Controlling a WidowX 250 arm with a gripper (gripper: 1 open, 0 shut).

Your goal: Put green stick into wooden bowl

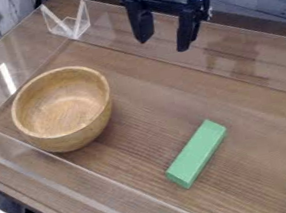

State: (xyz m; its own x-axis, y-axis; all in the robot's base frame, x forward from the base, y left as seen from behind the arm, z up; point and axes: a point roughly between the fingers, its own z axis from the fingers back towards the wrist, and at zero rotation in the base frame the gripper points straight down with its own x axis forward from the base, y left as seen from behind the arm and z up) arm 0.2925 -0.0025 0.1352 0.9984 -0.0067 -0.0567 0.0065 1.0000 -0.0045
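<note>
Lying flat on the desk (pixel 146 108), the green stick (pixel 198 153) sits toward the lower right of what we see, angled so that one end points up and to the right. It rests alone, touching nothing else. We find the wooden bowl (pixel 62 108) well apart from it on the left, upright, with its hollow bare and the grain showing inside. Clear plastic walls (pixel 62 181) fence the wood-grain surface on all sides, and a small clear bracket (pixel 69 21) stands at the far edge behind the bowl. Above the far side of the desk, between the bowl and the stick but farther back, we see the dark end effector (pixel 162 33) hanging with its fingers pointing down, spread wide and holding nothing.
</note>
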